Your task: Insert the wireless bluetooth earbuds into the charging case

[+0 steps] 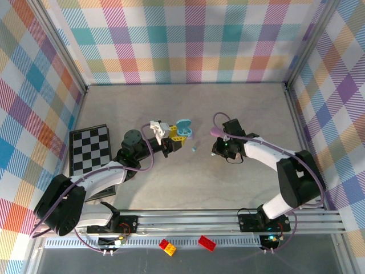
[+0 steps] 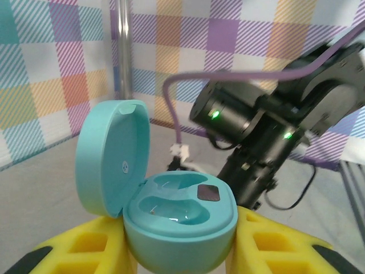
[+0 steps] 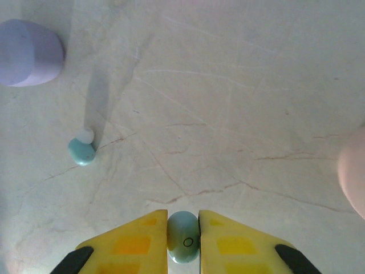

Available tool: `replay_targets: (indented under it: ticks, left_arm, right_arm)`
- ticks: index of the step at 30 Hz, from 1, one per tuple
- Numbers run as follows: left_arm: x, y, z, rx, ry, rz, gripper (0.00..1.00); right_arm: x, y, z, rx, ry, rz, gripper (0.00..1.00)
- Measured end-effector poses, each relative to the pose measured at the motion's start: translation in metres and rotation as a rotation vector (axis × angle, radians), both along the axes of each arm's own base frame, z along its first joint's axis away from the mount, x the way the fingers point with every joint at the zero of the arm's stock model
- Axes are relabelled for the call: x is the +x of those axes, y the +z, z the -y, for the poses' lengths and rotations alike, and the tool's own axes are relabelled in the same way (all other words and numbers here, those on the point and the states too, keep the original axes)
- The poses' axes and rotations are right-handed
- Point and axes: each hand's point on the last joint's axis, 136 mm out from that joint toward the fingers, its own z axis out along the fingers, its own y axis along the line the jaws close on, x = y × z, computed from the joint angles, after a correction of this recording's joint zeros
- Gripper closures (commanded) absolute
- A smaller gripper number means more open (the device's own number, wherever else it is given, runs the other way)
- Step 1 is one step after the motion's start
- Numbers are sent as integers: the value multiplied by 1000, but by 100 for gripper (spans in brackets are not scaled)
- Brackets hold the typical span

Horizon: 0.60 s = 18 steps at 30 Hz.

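Observation:
My left gripper is shut on the base of a teal charging case, yellow fingers on either side. The case's lid stands open to the left and both wells look empty. From above, that case sits at the tip of the left gripper near the table's middle. My right gripper is shut on a teal earbud, just over the table. A second teal earbud with a white tip lies loose on the table, up and left of it, and shows from above as a small earbud between the two grippers.
A lavender rounded case lies beyond the loose earbud, also seen from above as the lavender thing by the left gripper's tip. A pink rounded thing sits at the right edge. A checkerboard lies left. Two toy bricks rest by the front rail.

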Motion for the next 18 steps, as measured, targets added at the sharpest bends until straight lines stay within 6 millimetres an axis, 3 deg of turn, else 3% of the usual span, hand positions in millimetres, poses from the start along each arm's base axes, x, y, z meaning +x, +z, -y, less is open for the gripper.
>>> replay_targets:
  ticks: [9,18]
  left_arm:
    - [16,-41,9,107,39,-31,64]
    - [17,-40,33,168,19,40,64]
  right_arm:
    - [-5,81,2,20,39,157,82]
    - [-14,157,-38,89,163,303,82]
